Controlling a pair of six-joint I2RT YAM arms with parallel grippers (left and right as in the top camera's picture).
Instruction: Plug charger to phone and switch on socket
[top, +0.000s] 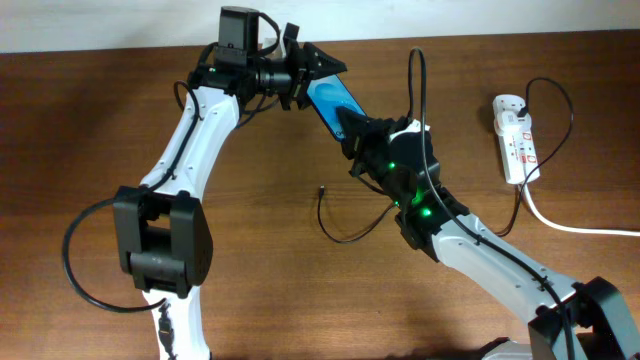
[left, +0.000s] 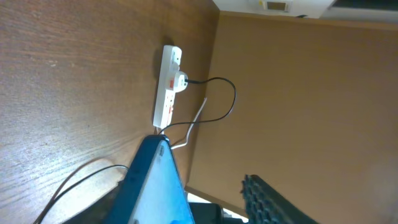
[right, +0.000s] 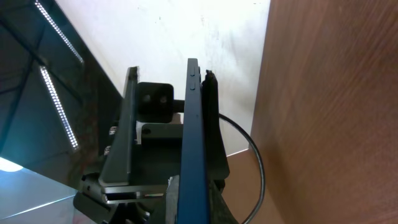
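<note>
The phone (top: 328, 100) was off the table (top: 250, 260), screen up, between the left gripper (top: 322, 66) and the right gripper (top: 352, 128). Its long axis ran on a slant from one to the other. The right wrist view showed it edge-on against one finger (right: 212, 130), with a clear gap to the other finger (right: 127, 124). These were the left gripper's fingers, though I could not tell how wide that gripper stood; the right gripper was nearly shut and bore the phone. The charger (top: 345, 236) lay slack on the wood, its plug (top: 321, 189) free and ungripped. The plug lay on the robot's side of the phone, nearer the right gripper than the left. From there the cable curled away and passed under the right arm (top: 470, 240). The socket (top: 516, 140) lay well apart at the table's right edge, its switches too small to read. The surface was dark brown wood grain, with a pale wall (top: 500, 15) behind.
</note>
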